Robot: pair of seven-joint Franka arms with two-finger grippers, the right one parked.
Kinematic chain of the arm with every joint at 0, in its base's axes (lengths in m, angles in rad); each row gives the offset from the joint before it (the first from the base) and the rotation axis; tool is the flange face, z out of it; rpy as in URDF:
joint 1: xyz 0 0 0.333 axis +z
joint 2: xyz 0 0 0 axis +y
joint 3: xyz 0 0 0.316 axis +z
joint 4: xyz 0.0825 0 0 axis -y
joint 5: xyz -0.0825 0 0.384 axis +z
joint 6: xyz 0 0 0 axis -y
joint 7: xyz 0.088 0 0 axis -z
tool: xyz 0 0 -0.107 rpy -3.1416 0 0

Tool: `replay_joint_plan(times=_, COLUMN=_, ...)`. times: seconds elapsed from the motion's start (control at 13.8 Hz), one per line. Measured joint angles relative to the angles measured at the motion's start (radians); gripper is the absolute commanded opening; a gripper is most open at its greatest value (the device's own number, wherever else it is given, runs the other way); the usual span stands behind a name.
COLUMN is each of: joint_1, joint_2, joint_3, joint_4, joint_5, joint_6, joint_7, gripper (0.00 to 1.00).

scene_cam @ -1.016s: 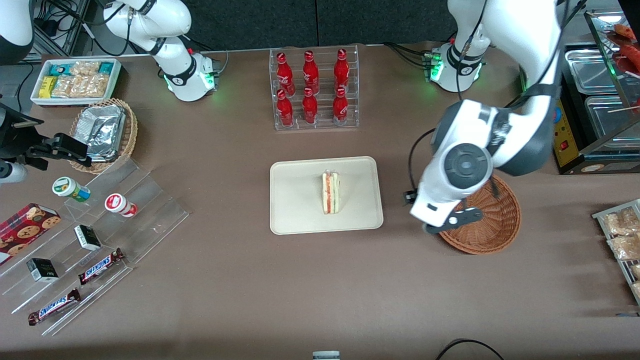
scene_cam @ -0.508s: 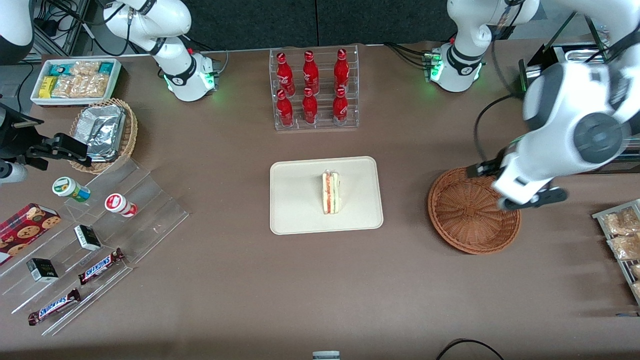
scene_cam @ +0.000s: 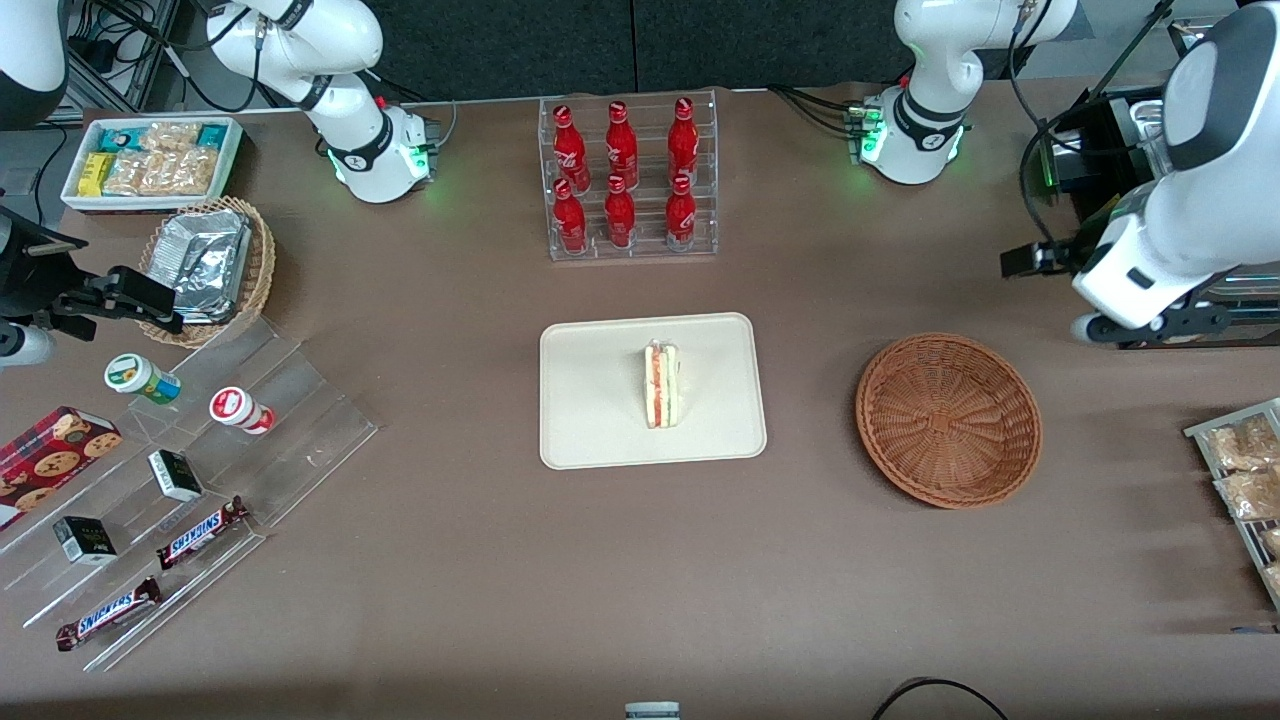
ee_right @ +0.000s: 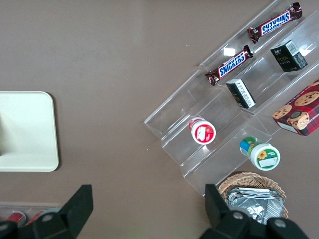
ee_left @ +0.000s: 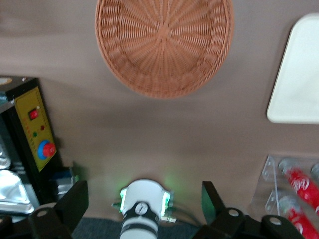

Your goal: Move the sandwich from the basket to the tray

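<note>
Brown table [scene_cam: 500, 580], sandwich [scene_cam: 661, 386] on tray [scene_cam: 590, 400], basket [scene_cam: 948, 419] bare, end effector [ee_left: 142, 201] released, raised toward working arm's end.

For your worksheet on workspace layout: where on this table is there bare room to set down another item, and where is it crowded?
Bare brown table lies between the tray and the basket, and nearer the camera than both. The basket is empty; the sandwich leaves tray surface free. The acrylic steps are crowded. The gripper, open, hangs above the table near the black control box.
</note>
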Motion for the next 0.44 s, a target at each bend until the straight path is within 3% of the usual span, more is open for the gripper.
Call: replay_joint_plan(times=0.44, joint_1=0.024, joint_2=-0.046, joint_3=-0.001, joint_4=0.02, joint_5=0.001, joint_6=-0.043, joint_7=0.062, gripper=1.0)
